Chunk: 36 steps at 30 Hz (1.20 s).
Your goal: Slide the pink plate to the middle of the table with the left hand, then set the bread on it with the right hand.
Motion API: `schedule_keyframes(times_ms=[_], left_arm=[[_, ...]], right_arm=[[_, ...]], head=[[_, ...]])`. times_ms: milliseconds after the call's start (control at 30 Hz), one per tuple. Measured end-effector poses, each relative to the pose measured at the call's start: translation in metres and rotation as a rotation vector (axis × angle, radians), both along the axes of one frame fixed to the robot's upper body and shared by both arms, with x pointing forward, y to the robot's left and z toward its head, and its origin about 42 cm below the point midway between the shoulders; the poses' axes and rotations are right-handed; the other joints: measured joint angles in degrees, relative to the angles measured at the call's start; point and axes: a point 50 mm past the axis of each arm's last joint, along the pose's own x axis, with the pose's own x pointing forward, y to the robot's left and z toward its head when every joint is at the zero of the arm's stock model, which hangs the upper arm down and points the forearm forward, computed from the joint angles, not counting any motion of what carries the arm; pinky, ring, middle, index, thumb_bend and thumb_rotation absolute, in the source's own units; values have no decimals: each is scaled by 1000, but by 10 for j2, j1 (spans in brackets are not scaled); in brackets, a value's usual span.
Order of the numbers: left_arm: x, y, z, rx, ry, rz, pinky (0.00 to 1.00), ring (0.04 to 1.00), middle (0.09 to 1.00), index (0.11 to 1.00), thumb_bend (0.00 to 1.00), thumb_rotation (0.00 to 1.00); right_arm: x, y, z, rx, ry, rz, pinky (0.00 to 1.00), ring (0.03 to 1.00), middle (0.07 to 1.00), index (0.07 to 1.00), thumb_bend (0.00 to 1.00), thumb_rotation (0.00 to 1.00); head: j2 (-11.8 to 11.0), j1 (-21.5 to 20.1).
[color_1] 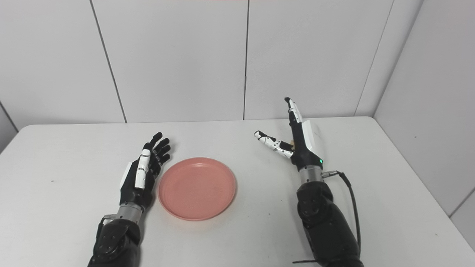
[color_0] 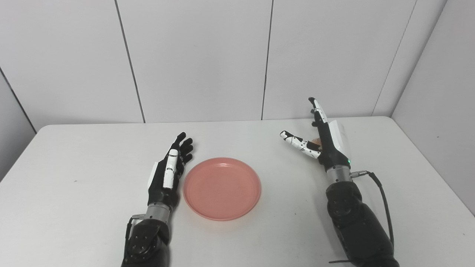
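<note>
the left eye view shows a small tan sliver, likely the bread (color_0: 316, 141), behind the right hand (color_0: 324, 142); in the right eye view it is barely visible. the pink plate (color_0: 222, 188), round, smooth and shallow-rimmed, lies mid-desk (color_0: 74, 167). the left hand (color_0: 169, 172) rests just beside its left rim, fingers (color_0: 182, 146) extended, holding nothing. the right hand's fingers are spread wide, empty.

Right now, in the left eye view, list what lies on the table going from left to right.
Left robot hand → pink plate → right robot hand, open, with a small brown bit that may be the bread showing just behind it.
</note>
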Motion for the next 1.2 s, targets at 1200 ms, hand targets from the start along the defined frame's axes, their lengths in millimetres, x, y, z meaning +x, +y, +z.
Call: schedule_keyframes(times_ms=[1200], left_arm=[[5, 0, -1, 112, -2, 4, 1000, 995, 986, 979, 408, 1000]], right_arm=[[15, -46, -10, -314, 271, -294, 749, 803, 827, 833, 725, 314]], head=[[1, -21]])
